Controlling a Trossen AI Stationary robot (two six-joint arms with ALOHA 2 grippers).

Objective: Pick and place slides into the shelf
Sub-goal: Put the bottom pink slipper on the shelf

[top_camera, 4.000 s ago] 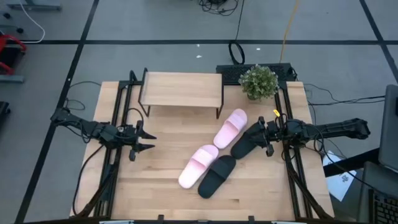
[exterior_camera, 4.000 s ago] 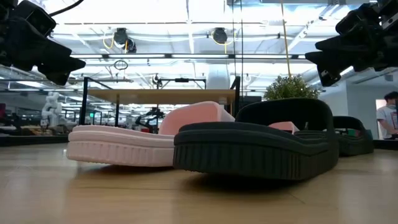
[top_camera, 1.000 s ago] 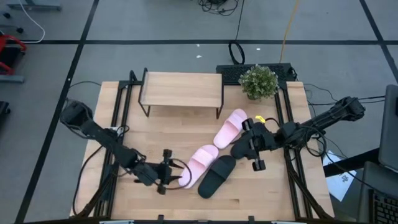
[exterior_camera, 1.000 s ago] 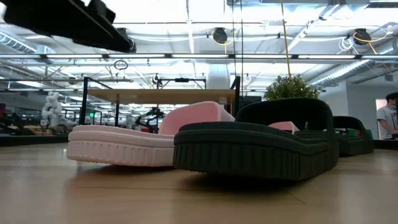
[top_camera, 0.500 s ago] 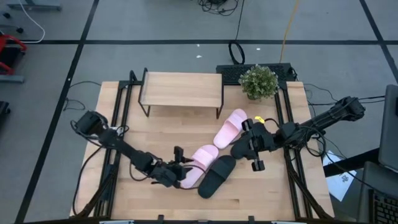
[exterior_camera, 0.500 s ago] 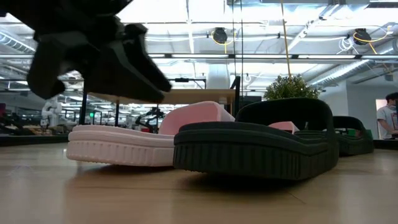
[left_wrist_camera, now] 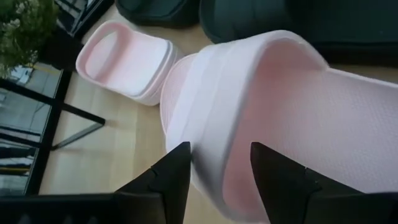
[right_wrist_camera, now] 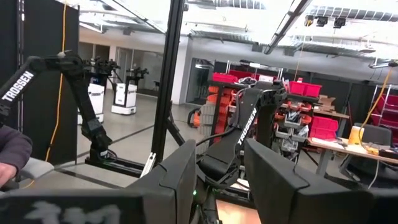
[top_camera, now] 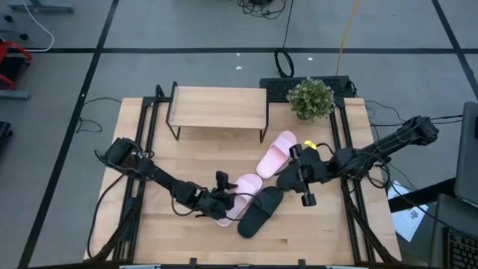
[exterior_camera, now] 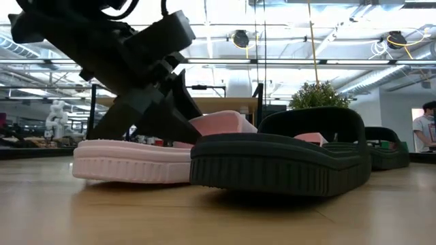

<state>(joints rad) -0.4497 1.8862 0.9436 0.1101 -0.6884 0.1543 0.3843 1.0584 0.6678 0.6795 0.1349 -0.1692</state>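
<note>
Low view is showing the nearest things first: a black slide point(exterior_camera: 279, 160) lying on the worktop point(exterior_camera: 218, 218), with a pink slide point(exterior_camera: 136, 158) touching it behind. The left end effector point(exterior_camera: 146, 109) is coming down onto that pink slide. Its wrist view is showing the two fingers point(left_wrist_camera: 177, 174) spread, straddling the slide's wide strap point(left_wrist_camera: 249, 74), not yet pinching it.

High view is placing this pair near the worktop's front middle, with the left end effector point(top_camera: 222, 200) over the pink slide's point(top_camera: 237, 196) strap. A second pink slide point(top_camera: 276, 153) and a second black slide point(top_camera: 293, 174) are lying farther back towards the right, where the right end effector point(top_camera: 297, 172) is hanging over the black one; its wrist view shows its fingers spread. Beyond them stands the shelf point(top_camera: 218, 108), carrying nothing, with a plant point(top_camera: 311, 97) beside it.

The slides are looking foam-like, so probably light and squashy, with a dull surface that should grip well. The strap arch, or a side wall of the sole, seems the best place to pinch.

Four seconds ago the left arm was waiting at the worktop's left edge; half a second ago it was just short of the pink slide. The slides have not moved.
</note>
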